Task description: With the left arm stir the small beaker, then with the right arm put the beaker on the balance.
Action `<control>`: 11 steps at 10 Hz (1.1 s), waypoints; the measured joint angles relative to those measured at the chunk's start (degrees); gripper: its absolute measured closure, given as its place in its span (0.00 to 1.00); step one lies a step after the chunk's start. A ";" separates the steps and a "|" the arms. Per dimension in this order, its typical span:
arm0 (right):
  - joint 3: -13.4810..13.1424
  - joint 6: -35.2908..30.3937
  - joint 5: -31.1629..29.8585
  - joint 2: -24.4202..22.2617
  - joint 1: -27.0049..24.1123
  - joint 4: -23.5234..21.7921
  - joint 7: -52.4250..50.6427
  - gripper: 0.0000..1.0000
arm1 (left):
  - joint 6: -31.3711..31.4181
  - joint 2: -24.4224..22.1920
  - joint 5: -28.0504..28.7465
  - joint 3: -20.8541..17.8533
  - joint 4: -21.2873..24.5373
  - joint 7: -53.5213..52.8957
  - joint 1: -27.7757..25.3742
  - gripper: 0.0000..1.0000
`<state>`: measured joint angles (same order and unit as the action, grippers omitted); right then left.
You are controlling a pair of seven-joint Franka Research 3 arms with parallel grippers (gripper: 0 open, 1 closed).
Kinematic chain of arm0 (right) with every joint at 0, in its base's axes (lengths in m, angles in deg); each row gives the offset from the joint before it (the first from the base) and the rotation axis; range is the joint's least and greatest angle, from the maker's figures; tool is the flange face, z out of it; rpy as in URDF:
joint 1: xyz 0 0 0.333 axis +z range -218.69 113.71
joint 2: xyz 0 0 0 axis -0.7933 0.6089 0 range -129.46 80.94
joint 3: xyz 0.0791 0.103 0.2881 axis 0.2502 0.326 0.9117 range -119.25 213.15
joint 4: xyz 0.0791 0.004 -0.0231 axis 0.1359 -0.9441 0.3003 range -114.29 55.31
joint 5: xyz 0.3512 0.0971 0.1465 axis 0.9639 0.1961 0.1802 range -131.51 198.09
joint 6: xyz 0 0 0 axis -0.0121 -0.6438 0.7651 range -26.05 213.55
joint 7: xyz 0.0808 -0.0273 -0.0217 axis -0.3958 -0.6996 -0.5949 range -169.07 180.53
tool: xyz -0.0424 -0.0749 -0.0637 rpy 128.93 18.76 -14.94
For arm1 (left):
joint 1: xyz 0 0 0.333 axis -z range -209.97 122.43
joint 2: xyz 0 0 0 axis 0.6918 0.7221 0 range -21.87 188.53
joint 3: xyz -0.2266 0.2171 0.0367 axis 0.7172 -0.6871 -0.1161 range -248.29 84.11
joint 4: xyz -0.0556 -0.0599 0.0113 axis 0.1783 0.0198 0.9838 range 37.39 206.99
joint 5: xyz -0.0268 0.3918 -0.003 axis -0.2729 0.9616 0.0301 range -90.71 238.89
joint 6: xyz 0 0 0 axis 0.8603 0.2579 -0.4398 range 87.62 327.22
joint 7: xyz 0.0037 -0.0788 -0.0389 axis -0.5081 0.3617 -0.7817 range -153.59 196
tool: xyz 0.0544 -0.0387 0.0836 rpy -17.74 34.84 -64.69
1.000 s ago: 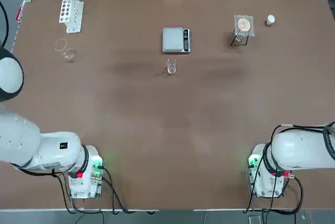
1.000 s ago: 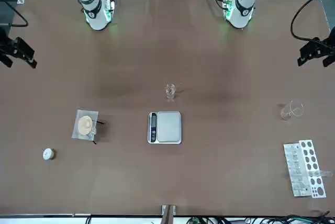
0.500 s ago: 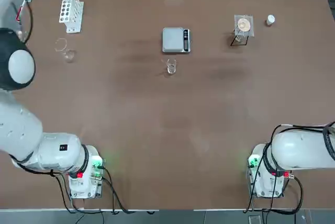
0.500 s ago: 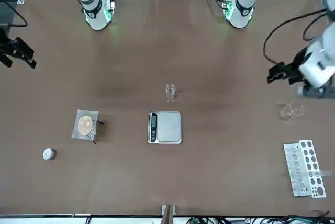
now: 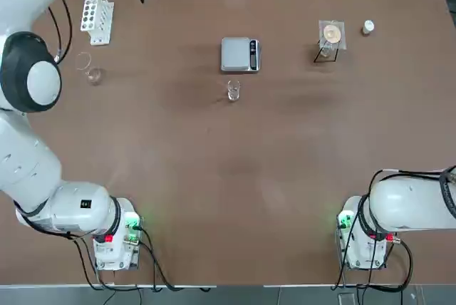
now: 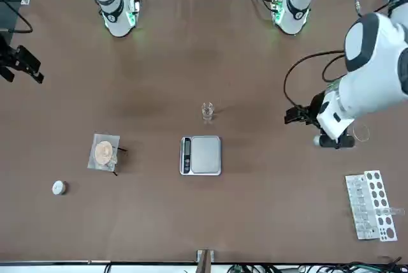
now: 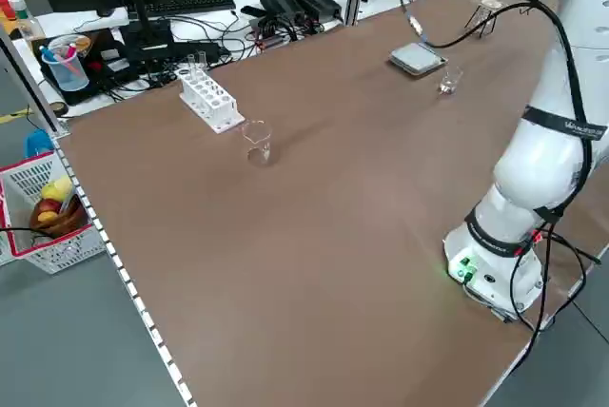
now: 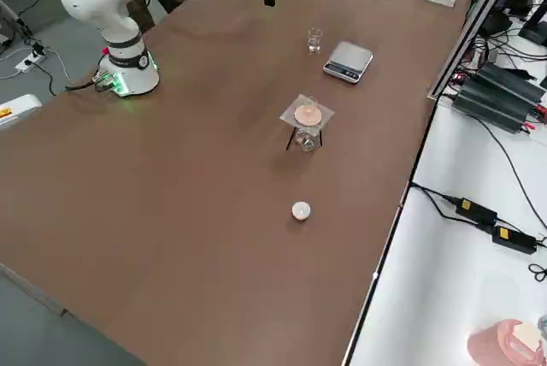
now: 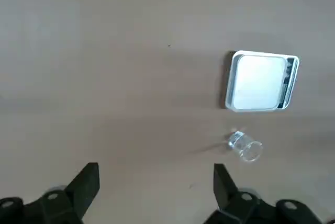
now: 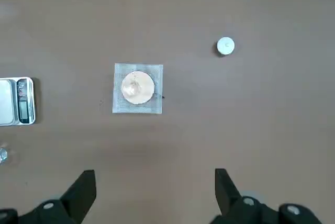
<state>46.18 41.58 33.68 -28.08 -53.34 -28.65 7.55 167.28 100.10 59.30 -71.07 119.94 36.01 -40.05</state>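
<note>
Leaving stirring and placing undone, judging by the small clear glass beaker [image 9: 246, 146] beside the square-plated grey balance [image 9: 259, 81], with both black two-finger grippers, left [image 9: 156, 182] and right [image 10: 155, 182], wide and empty away from that balance.

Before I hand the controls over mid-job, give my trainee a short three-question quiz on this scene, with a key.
1. True or false: the small beaker is on the weighing plate of the balance.

2. Multiple choice: what lies on the mesh square?
a) a round pale disc
b) the white tube rack
c) a balance

3. Fill in: the left gripper is over the table with its jaws standing ____, and the right gripper, at its own side of the table, has its jaws the same way.

Key: 1 false, the beaker stands on the table beside the balance; 2 a; 3 open.
</note>
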 joint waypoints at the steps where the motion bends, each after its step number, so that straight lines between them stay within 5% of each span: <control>1: -0.01 0.00 0.01 0.00 -0.02 0.00 0.00 0.00 | 4.76 0.27 -0.20 0.65 2.81 2.20 1.35 0.05; 3: -0.03 0.00 0.04 0.00 -0.04 0.00 0.00 0.00 | 12.92 0.93 -1.00 3.16 7.62 5.62 4.09 0.08; 6: -0.05 0.00 0.08 0.00 -0.06 0.00 0.00 0.00 | 34.37 1.57 -4.20 6.66 19.61 9.41 8.38 0.11; 11: -0.05 0.00 0.11 0.00 -0.06 0.00 0.00 0.00 | 39.58 2.97 -6.10 12.25 25.74 9.66 8.48 0.27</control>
<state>46.12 41.58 33.80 -28.08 -53.40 -28.66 7.55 206.86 103.07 53.20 -58.83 145.68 45.67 -31.57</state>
